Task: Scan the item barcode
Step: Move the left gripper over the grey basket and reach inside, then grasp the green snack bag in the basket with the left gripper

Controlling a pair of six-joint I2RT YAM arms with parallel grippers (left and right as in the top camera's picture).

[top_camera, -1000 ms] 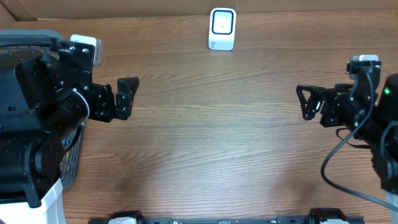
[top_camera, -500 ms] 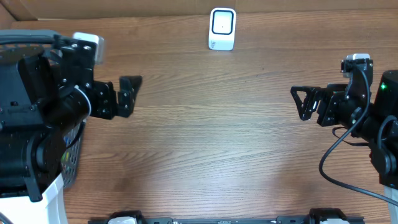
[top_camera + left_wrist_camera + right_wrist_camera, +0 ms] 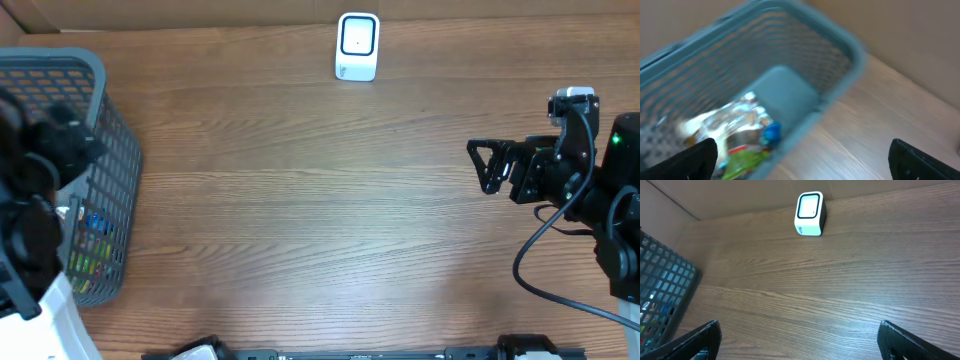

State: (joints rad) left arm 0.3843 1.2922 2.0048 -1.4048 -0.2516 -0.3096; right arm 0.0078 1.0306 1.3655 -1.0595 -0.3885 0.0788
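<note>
Scanner (image 3: 810,213): overhead, right wrist | basket (image 3: 830,30) packets (image 3: 740,125): left wrist | left tool (image 3: 805,162), right tool (image 3: 483,166) spread

1. The view is motion-blurred, so fine detail is lost.
2. A grey-blue mesh basket (image 3: 840,37) fills the left and centre, its rim ending right of centre.
3. Inside it lie a silvery packet (image 3: 735,120), a small blue item (image 3: 771,133) just to its right, and a green packet (image 3: 742,162) nearer; what they are cannot be read.
4. The basket stands on a light wooden table (image 3: 880,115), bare at the right.
5. The left gripper (image 3: 802,157) is spread wide, one dark fingertip (image 3: 695,157) in each near corner, nothing between them.
</note>
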